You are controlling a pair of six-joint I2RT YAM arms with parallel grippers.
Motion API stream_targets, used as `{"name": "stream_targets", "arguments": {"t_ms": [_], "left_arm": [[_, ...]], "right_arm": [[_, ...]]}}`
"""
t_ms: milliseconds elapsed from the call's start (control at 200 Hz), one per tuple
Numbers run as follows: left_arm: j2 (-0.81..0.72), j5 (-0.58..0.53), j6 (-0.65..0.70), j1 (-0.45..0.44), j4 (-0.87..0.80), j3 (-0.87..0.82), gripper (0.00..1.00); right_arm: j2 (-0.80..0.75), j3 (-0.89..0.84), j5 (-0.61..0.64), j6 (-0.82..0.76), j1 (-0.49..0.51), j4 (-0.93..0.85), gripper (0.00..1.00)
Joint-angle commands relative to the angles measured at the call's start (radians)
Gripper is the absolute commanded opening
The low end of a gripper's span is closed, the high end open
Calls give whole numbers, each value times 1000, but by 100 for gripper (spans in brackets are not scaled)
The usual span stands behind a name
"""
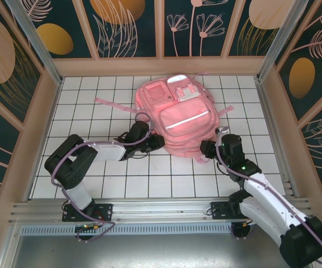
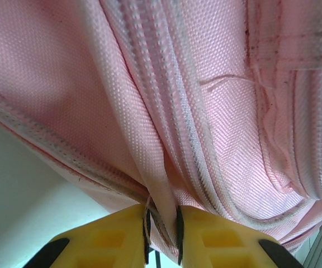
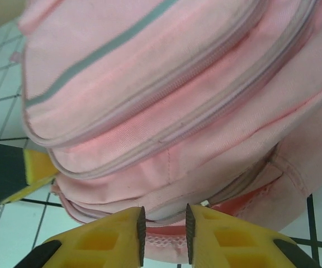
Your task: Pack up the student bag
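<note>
On the white tiled desk (image 1: 94,167) the bag (image 1: 178,120) lies flat past mid-desk, between the two arms, its front pockets and silvery strip facing up. Its long axis runs from the far wall toward the arms, the near end leaning slightly to the right; I cannot tell which end is the top. The step looks like getting the near end open. The left gripper (image 2: 162,215) is pinched on a fold of fabric beside a zip seam at the near-left edge. The right gripper (image 3: 165,215) sits at the near-right edge with a narrow gap; I cannot tell whether it holds cloth. To do this well, the right should bite the seam rather than loose fabric. Both should then draw apart evenly and low, so the bag does not slide.
</note>
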Motion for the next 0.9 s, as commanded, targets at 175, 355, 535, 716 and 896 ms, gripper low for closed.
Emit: {"name": "stream_targets", "arguments": {"t_ms": [175,355,535,716,896], "left_arm": [[-6,2,20,25,7,23,23],[-1,6,14,26,17,20,23],[2,9,12,26,21,21,23],[4,11,8,26,25,19,23],[14,15,8,27,29,16,23]], "right_arm": [[6,-39,6,62,-7,19,27],[15,-52,-1,67,-23,21,26],[27,-72,-13,69,-25,55,26],[96,-66,-16,65,-29,94,28],[161,-44,-32,61,-28,132,30]]}}
